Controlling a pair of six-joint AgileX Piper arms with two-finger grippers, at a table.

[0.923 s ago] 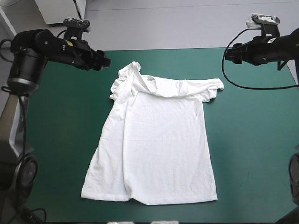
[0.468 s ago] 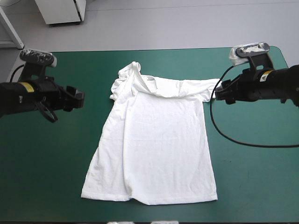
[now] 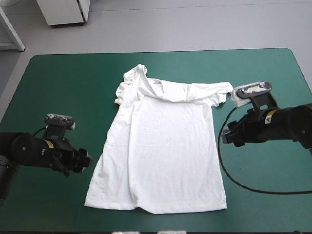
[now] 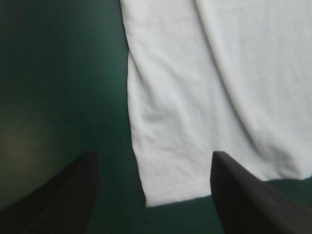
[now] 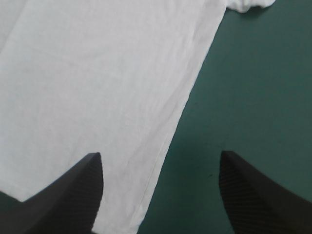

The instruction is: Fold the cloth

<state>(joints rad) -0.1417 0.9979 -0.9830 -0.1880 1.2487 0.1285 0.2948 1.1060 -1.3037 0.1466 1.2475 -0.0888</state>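
We are holding our left gripper [image 3: 87,161] wide open with nothing in it, well above the teal-green cover [image 3: 58,87]. Just ahead of it, between the black fingers [image 4: 63,195], the T-shirt's [image 3: 161,146] near hem corner [image 4: 152,197] is lying flat, with bare cover beside and under the gripper. We are holding our right gripper [image 3: 225,138] open and just as empty. The shirt's other side edge [image 5: 187,107] is running away from it between the fingers, cloth under one finger and cover under the other.

The T-shirt is lying spread between the two grippers. Its long axis is running from the collar [image 3: 152,87] toward the table's far edge to the hem toward the near edge. The left gripper is sitting nearer the hem; the right is sitting about midway along its side, short of the rumpled sleeve [image 3: 222,92]. We are judging that each arm is lined up on its own side edge, so the coming grasp depends on closing inward onto cloth, not cover.
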